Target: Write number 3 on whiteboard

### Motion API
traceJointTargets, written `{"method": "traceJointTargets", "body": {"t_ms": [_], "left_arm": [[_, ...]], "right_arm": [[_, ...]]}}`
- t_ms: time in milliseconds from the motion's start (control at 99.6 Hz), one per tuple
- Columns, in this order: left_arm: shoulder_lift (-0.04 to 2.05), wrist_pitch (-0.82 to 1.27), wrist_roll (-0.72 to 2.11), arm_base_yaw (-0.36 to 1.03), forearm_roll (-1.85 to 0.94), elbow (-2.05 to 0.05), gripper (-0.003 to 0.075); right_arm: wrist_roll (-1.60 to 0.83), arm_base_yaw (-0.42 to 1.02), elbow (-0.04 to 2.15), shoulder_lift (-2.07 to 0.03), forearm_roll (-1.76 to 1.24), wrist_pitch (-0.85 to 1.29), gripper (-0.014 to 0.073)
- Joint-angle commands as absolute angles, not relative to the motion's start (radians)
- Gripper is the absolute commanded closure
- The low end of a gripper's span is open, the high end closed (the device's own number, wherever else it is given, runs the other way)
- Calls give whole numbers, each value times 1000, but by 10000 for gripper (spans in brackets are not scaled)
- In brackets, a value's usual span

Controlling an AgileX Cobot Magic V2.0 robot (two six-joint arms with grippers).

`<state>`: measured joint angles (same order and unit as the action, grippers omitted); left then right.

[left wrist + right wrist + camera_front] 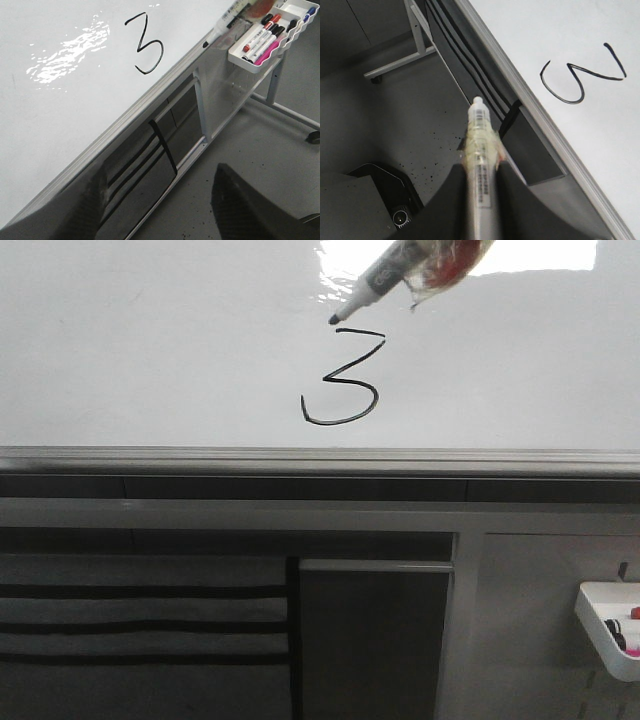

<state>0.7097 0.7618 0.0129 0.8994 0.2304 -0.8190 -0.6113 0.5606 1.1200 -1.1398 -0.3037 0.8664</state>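
Observation:
The whiteboard (150, 340) fills the upper front view, with a grey bottom rail (320, 460). A black number 3 (340, 380) is drawn on it. It also shows in the left wrist view (146, 45) and the right wrist view (580, 75). My right gripper (481, 172) is shut on a taped marker (480, 145). In the front view the marker (378, 282) slants down from the top, its tip just above the 3's top stroke. My left gripper (150, 220) is open and empty, up high, out of the front view.
A small white tray (610, 625) with several markers hangs at the lower right and also shows in the left wrist view (252, 62). Dark panels (370, 640) sit under the rail. A stand leg with a caster (315, 136) rests on the grey floor.

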Motion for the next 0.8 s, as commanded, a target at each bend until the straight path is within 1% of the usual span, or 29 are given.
{"method": "traceJointTargets", "body": {"t_ms": [0,151,261,342,532,794], "left_arm": [[709,686,0,903,219,-846,298],[714,650,26,903,198,-846,298],[754,634,207,909,116,-855,298],[810,617,320,919,71,-864,298],[978,540,388,958,70,-934,298],[1163,494,488,986,54,-1054,298]], "right_arm": [[-652,560,1145,-1115,-312,817,559],[-792,563,1145,-1115,-312,782,559],[-871,564,1145,-1115,-312,758,559],[-912,564,1145,-1115,-316,759,559],[-1032,619,1145,-1115,-318,767,559],[-1040,642,1145,-1115,-318,750,559]]}}
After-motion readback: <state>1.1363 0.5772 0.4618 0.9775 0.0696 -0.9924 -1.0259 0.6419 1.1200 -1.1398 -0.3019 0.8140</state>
